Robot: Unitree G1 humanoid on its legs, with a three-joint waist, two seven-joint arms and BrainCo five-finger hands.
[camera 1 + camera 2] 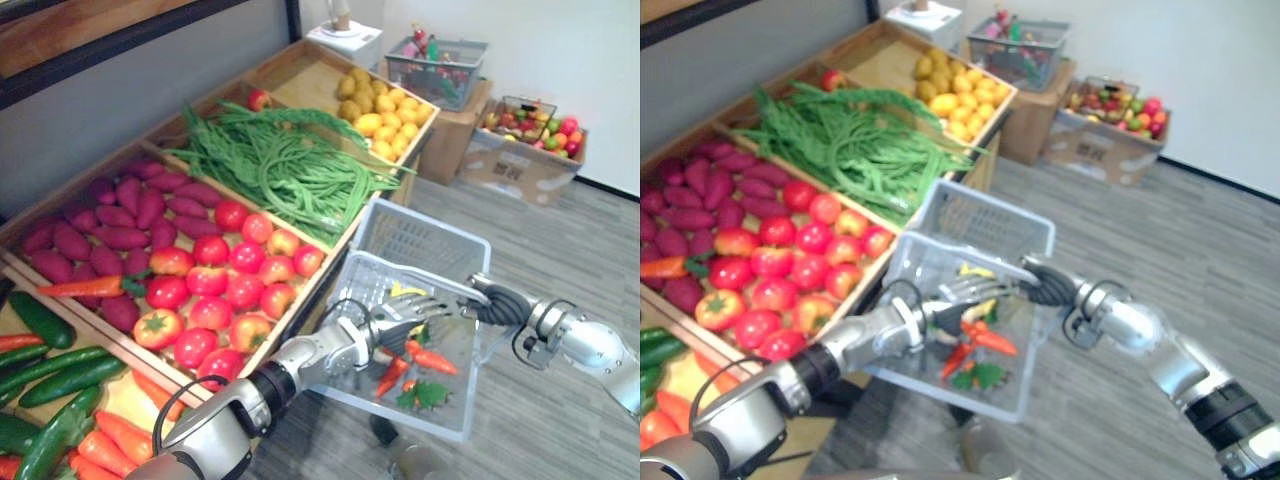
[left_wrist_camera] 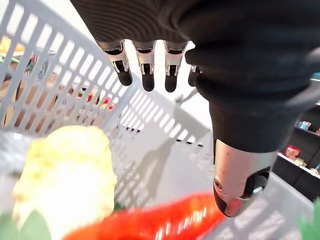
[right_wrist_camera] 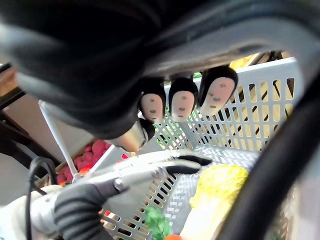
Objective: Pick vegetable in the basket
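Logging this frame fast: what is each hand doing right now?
Left hand: open, fingers straight over the basket, holding nothing.
Right hand: shut on the basket's handle.

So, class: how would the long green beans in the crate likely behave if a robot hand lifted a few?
The green beans look thin and long, so probably floppy; they lie tangled, so neighbours may drag along.

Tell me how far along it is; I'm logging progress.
Done: carrots and a yellow vegetable lie in the basket. In hand: the right hand grips its handle; the left hand hangs open over the carrots, holding nothing. Left: perhaps more picks from the stand.
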